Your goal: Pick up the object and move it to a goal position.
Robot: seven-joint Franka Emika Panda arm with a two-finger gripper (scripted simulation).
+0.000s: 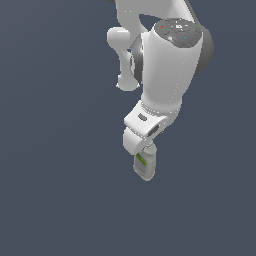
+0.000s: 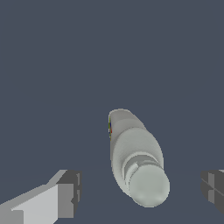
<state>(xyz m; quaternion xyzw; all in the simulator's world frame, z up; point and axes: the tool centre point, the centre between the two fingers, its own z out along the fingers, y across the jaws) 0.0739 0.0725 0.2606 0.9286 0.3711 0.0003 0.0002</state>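
The bottle (image 1: 144, 165) stands on the table (image 1: 55, 200) directly under the gripper (image 2: 140, 188), between its spread jaws (touching neither).

A plain dark blue-grey worktop (image 1: 55, 200) stretches unbroken on every side, with open room all around. The only thing standing on it is a small pale bottle (image 1: 144, 165), directly under the arm's wrist in the exterior view. In the wrist view, the pincer (image 2: 140, 190) is spread wide, and the bottle (image 2: 136, 157) sits in the gap with clear space between it and each dark fingertip (image 2: 70, 188). The arm itself hides the bottle's top from outside.
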